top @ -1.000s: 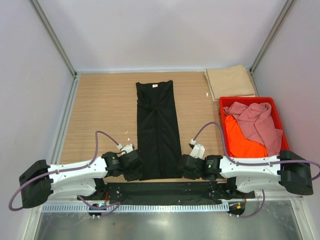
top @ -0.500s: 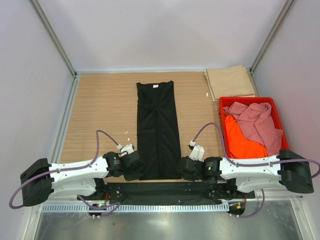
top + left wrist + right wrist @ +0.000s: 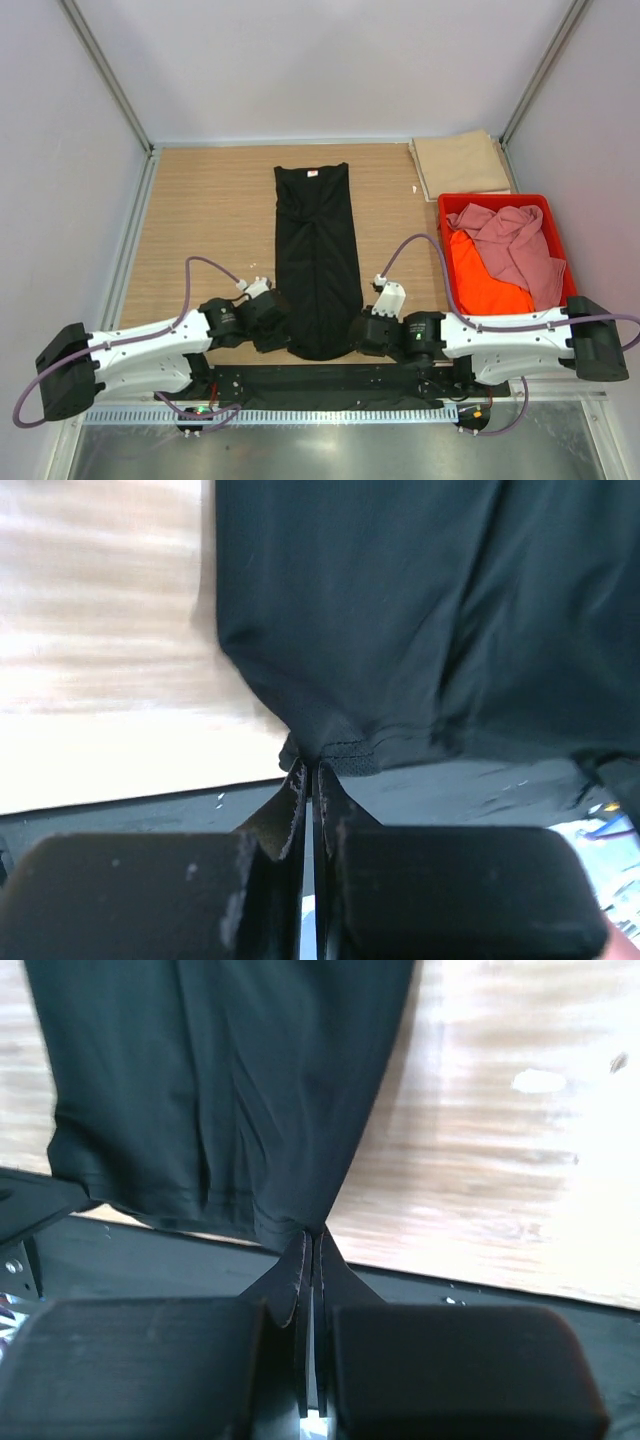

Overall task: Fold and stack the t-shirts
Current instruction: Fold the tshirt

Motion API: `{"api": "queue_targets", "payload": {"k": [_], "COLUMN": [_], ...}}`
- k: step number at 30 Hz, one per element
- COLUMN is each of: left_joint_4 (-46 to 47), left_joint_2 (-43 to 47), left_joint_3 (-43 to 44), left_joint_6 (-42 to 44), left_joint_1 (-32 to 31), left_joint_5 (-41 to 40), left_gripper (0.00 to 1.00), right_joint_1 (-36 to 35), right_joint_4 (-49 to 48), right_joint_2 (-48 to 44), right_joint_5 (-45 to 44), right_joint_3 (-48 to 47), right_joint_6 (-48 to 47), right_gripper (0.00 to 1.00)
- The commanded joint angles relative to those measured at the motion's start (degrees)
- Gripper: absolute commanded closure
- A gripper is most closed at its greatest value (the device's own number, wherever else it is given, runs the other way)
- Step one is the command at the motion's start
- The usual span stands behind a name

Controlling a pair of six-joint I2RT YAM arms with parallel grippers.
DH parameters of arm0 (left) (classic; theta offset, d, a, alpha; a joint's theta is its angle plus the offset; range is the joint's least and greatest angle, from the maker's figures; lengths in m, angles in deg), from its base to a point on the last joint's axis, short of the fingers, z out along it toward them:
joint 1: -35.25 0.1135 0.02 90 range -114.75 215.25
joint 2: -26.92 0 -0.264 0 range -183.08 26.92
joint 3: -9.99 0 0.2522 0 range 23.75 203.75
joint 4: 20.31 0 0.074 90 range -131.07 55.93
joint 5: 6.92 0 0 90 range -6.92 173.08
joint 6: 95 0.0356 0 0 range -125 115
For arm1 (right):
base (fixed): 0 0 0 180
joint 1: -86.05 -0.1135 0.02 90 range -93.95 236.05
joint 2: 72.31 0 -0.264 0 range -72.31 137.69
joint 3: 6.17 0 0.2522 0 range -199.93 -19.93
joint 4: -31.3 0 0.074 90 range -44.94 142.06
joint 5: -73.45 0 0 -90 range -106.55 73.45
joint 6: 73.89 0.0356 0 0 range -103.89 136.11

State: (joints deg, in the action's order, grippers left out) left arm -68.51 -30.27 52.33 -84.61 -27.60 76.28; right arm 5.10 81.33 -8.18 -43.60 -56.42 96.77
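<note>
A black t-shirt (image 3: 317, 250) lies as a long narrow strip down the middle of the wooden table, collar at the far end. My left gripper (image 3: 283, 336) is shut on its near left hem corner (image 3: 322, 750). My right gripper (image 3: 352, 334) is shut on the near right hem corner (image 3: 312, 1225). The near hem is lifted and drawn inward. A folded tan t-shirt (image 3: 462, 163) rests at the far right. The dusty pink t-shirt (image 3: 512, 245) and the bright orange t-shirt (image 3: 483, 281) lie crumpled in the red crate (image 3: 555, 225).
The red crate stands at the right edge of the table, beside my right arm. A black base plate (image 3: 320, 381) runs along the near edge under both grippers. Bare wood (image 3: 205, 215) lies left of the black shirt. Metal frame posts rise at the far corners.
The left gripper has shut on the hem corner. Both grippers have moved inward and raised the near hem, so its bottom edge now looks rounded and narrower.
</note>
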Motion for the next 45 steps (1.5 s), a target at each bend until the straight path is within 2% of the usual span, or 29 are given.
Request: {"api": "queue_targets", "payload": {"k": [1, 4, 6, 10, 20, 30, 34, 45], "left_joint_4": [-1.7, -1.1, 0.0, 1.4, 2.4, 0.2, -1.9, -2.8], "left_joint_2": [-1.1, -2.1, -3.9, -8.5, -26.7, -43.4, -48.6, -58.0], "left_joint_3": [5.2, 6.9, 7.9, 11.7, 29.0, 48.9, 56.4, 63.9], "left_joint_6": [5.1, 9.4, 11.8, 16.9, 28.7, 34.1, 35.2, 35.1], "left_joint_1": [4.0, 9.7, 14.8, 21.0, 35.1, 42.4, 44.6, 49.7], "left_joint_5": [0.5, 3.9, 6.0, 9.9, 13.6, 16.0, 17.0, 18.8], "left_gripper": [1.00, 1.00, 1.00, 1.00, 1.00, 1.00, 1.00, 1.00], "right_joint_1": [-0.2, 2.5, 4.6, 12.1, 30.6, 43.8, 46.3, 50.2], "right_joint_4": [3.2, 3.7, 1.0, -5.0, -14.8, -16.9, -14.9, -12.9], "right_joint_2": [0.5, 2.0, 2.8, 5.6, 12.8, 29.5, 36.6, 46.9], "right_joint_5": [-8.8, -10.0, -9.7, -5.7, -0.4, 8.1, 11.3, 15.6], "right_joint_3": [-4.5, -6.9, -7.4, -8.2, -15.7, -32.8, -40.4, -53.1], "right_joint_6": [-2.3, -6.9, -10.4, -19.0, -42.6, -53.6, -56.0, -59.5], "right_gripper": [0.99, 0.99, 0.99, 0.99, 0.99, 0.99, 0.99, 0.99]}}
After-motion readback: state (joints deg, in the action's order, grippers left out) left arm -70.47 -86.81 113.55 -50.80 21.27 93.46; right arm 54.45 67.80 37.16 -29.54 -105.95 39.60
